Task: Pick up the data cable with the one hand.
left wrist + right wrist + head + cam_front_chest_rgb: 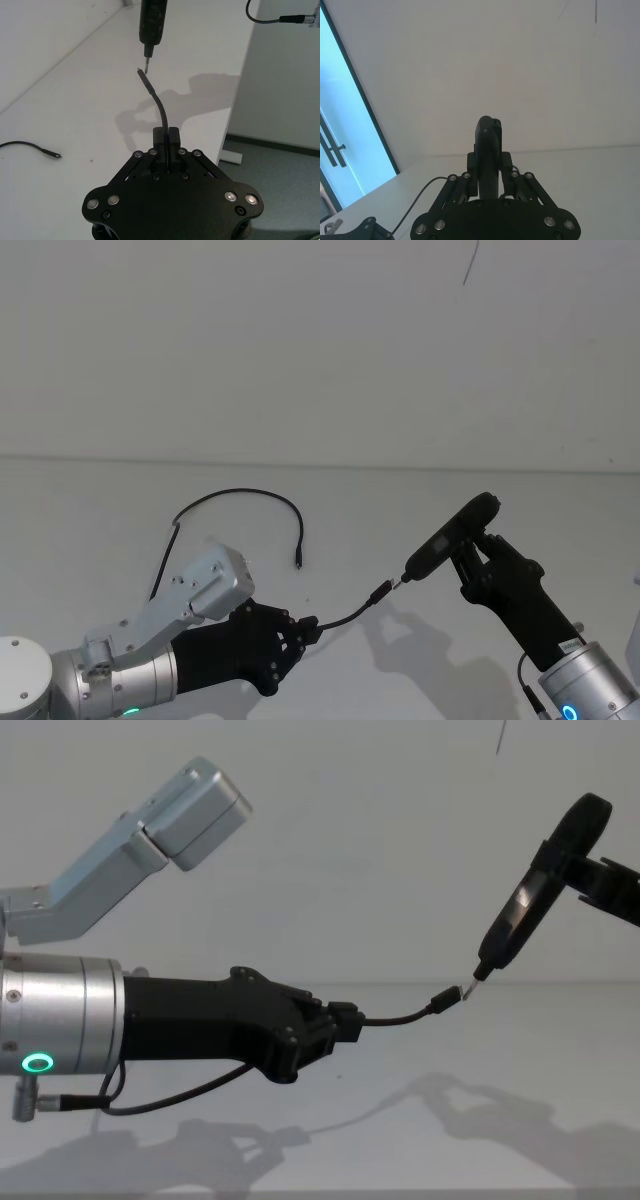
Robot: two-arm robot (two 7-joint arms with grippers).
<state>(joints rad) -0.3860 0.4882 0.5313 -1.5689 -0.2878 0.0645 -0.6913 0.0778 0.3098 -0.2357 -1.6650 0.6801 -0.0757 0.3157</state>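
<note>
Located at the near left, raised above the table [80,500]: left gripper [305,625] [166,135] [345,1015], on a thick silver arm with a green ring light [38,1064]. Fingers pressed together on the black data cable near one end. Held end arched up and to the right from the fingertips, free of the table, ending in a small plug with a silver tip.

Located at the near right, also off the table: right gripper [470,555] [489,165]. Fingers clamped on a dark pointed tool [450,535] [152,20] [487,155] [525,905]. Tool tilted, point aimed down and left. Point just beside the cable's silver tip; contact between the two not determinable.

Located on the table, farther back and left of centre: rest of the data cable [240,493] [25,145]. Lying loose in an open arch. One black plug end resting on the surface to the right of the arch, well apart from both grippers. Other run trailing toward the near left and passing out of sight behind the left arm. Held near its other end by the left gripper.
</note>
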